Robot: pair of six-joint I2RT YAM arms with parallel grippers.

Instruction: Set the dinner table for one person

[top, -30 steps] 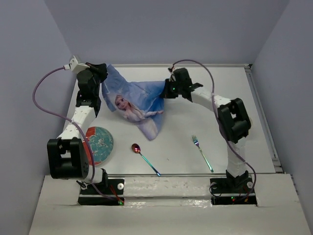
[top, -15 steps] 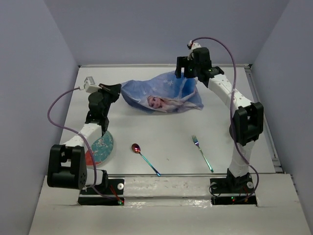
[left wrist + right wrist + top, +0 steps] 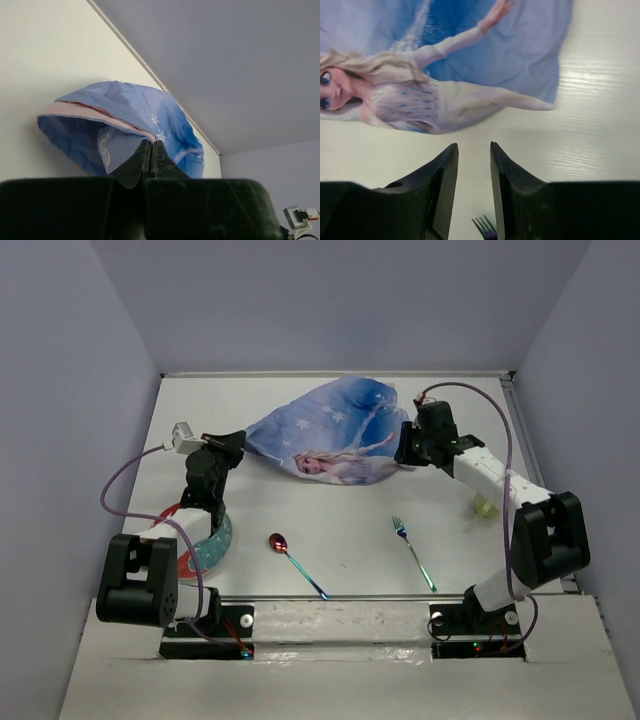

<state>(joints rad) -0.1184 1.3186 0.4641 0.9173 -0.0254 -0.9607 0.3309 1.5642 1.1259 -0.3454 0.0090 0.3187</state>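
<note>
Nearest the arms' bases, the spoon (image 3: 296, 564) and fork (image 3: 413, 552) lie well apart on the white counter (image 3: 350, 515), bare surface between them. The plate (image 3: 212, 540) sits near the left edge, partly under the left arm. Further out, the right hand (image 3: 472, 146) hovers slightly parted and holding nothing, just beside the placemat's (image 3: 335, 430) near-right edge. The left hand (image 3: 152, 147) is pinched tight on the placemat's left corner, and the cloth billows toward the far edge.

Robot lab cell: bare grey walls (image 3: 330, 300) box in white table (image 3: 340, 540); left arm (image 3: 200, 495), right arm (image 3: 490, 478) bolted on, purple cable (image 3: 118, 480) trailing.
</note>
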